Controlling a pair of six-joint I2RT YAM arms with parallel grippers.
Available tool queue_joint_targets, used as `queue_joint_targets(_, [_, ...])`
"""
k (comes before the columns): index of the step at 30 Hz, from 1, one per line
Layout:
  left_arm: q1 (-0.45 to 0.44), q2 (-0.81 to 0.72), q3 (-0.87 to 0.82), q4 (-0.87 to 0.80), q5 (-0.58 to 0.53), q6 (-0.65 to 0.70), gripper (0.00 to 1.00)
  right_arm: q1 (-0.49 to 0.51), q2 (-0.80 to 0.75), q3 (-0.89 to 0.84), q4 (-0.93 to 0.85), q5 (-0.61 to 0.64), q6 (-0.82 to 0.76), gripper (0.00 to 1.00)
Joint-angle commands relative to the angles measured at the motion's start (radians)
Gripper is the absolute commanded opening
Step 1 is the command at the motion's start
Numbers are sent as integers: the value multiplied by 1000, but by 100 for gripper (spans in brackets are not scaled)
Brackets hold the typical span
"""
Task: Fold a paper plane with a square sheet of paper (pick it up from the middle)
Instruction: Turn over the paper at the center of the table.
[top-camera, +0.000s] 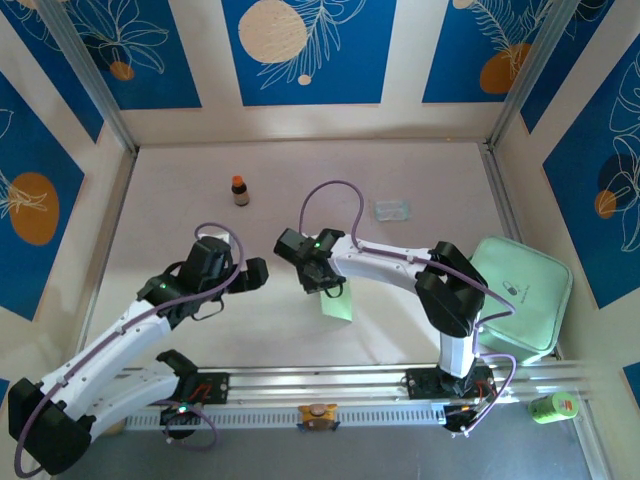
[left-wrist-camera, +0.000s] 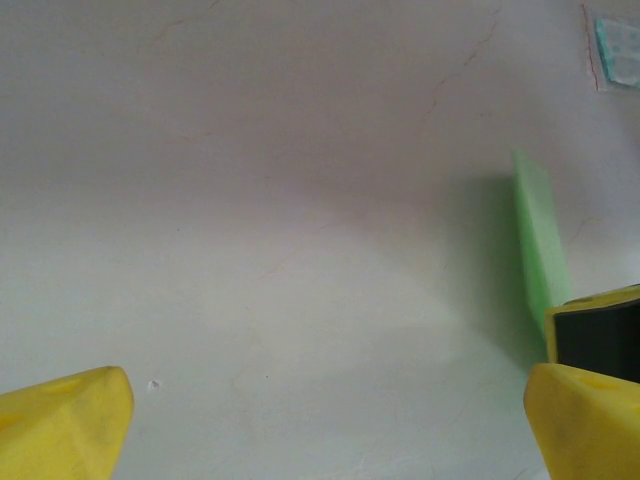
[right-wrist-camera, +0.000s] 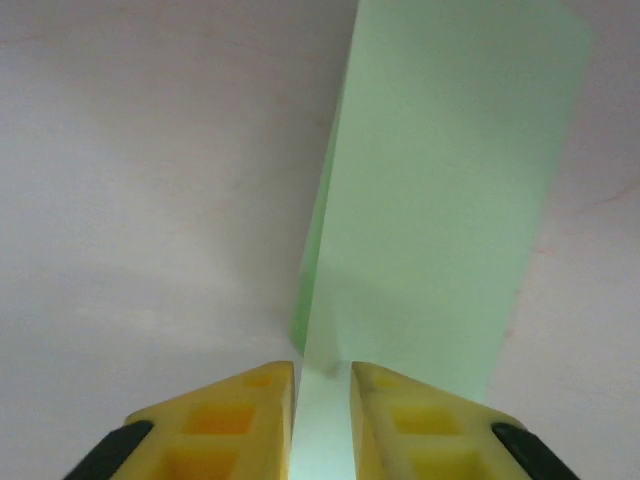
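Top view first. The left gripper (top-camera: 258, 272) hangs over the table (top-camera: 420, 170) left of centre, its fingers spread wide and nothing between them. Facing it from the right is the right gripper (top-camera: 318, 274), angled down toward the near edge. The green paper (top-camera: 338, 303) is right at its fingertips, a small folded piece sticking out on the near side. That puts it around the middle of the table, a touch right of centre and closer to the near edge than the far one. It's well apart from the left gripper. Off toward the far edge stands a brown bottle (top-camera: 240, 190), with a clear packet (top-camera: 392, 209) to the right of it, and a mint tray (top-camera: 520, 290) sits at the right edge.

Over to the left wrist camera. The left gripper (left-wrist-camera: 330, 440) is wide open, a yellow fingertip (left-wrist-camera: 70, 420) in each lower corner and bare table between them. The green paper (left-wrist-camera: 540, 240) stands as a thin slanted strip off to the right, outside the jaws. The clear packet (left-wrist-camera: 615, 50) sits in the top right corner.

Now the right wrist camera. The right gripper (right-wrist-camera: 322, 400) has its two yellow fingers close together, only a narrow slot between them. The green paper (right-wrist-camera: 450, 200) runs straight out of that slot and fans up and away, with a crease down its left side. Whether the pads are actually pressing on it, I can't tell.
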Motion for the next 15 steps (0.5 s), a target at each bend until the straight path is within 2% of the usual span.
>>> queue_joint_targets(1, [11,-10,24,-41,-4,6,100,-12,-37,-18,84,-132,5,33])
queue_joint_targets(2, [12,-9,28,-44,0,12,100,-19,-64,-38,123,-176,-8,38])
queue_joint_targets(6, [13,8,18,-4,84,16,100,-56,-209,-164,241,-235,38,42])
queue_joint_targets(9, [13,36,12,48,175,15,97,-131,-325,-322,328,-306,103,37])
queue_joint_targets(15, [13,129,-17,217,357,-25,84,-309,-495,-663,627,-523,231,23])
